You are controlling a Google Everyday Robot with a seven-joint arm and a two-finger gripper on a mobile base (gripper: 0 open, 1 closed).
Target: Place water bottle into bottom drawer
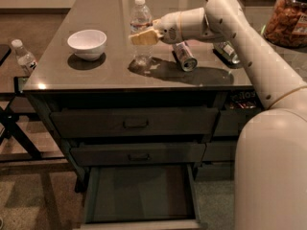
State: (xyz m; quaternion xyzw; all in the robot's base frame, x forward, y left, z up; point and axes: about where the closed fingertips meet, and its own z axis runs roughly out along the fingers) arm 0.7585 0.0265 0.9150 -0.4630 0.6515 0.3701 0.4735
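The water bottle [140,18] stands upright on the dark table top [96,75], near its middle. It is clear with a white cap and a red-and-white label band. My gripper [144,36] reaches in from the right at the bottle's mid-body, and its tan front side crosses the bottle. The bottom drawer [139,195] is pulled out below the table's front, with a bare dark floor and nothing in it.
A white bowl [87,43] sits left of the bottle. A can [185,56] lies on its side under my arm, with another dark object [225,51] further right. A snack jar [288,18] stands far right. A smaller bottle [23,56] stands on a side stand at left. Two drawers above are shut.
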